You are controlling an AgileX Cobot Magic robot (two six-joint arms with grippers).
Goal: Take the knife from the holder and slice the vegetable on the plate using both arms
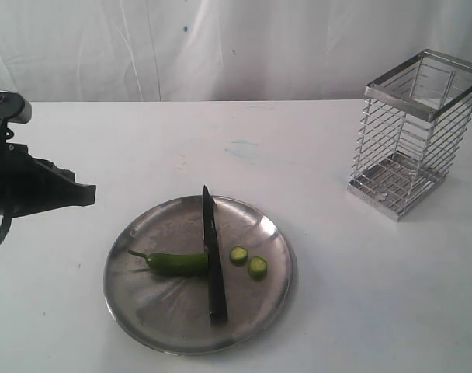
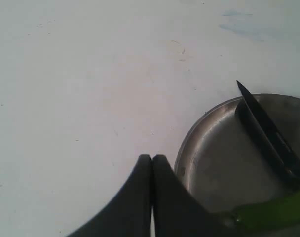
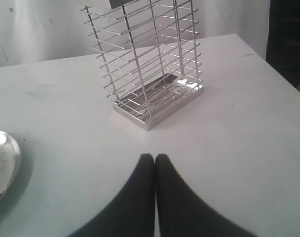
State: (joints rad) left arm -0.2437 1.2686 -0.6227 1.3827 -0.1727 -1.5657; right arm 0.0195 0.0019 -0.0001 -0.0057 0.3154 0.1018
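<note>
The black knife (image 1: 212,255) lies flat across the steel plate (image 1: 143,303), tip pointing away. The green vegetable (image 1: 174,263) lies on the plate to the knife's left, and two cut round slices (image 1: 248,260) lie to its right. The wire holder (image 1: 414,132) stands empty at the back right. My left gripper (image 1: 85,194) hovers left of the plate, shut with nothing in it; the left wrist view shows its tips (image 2: 152,157) beside the plate rim (image 2: 189,143), the knife (image 2: 268,133) and the vegetable (image 2: 273,215). My right gripper (image 3: 154,157) is shut and empty, facing the holder (image 3: 150,64).
A white tabletop (image 1: 298,155) with faint marks carries everything, and a white cloth backdrop (image 1: 220,47) hangs behind it. The table's dark edge (image 3: 288,44) shows past the holder in the right wrist view.
</note>
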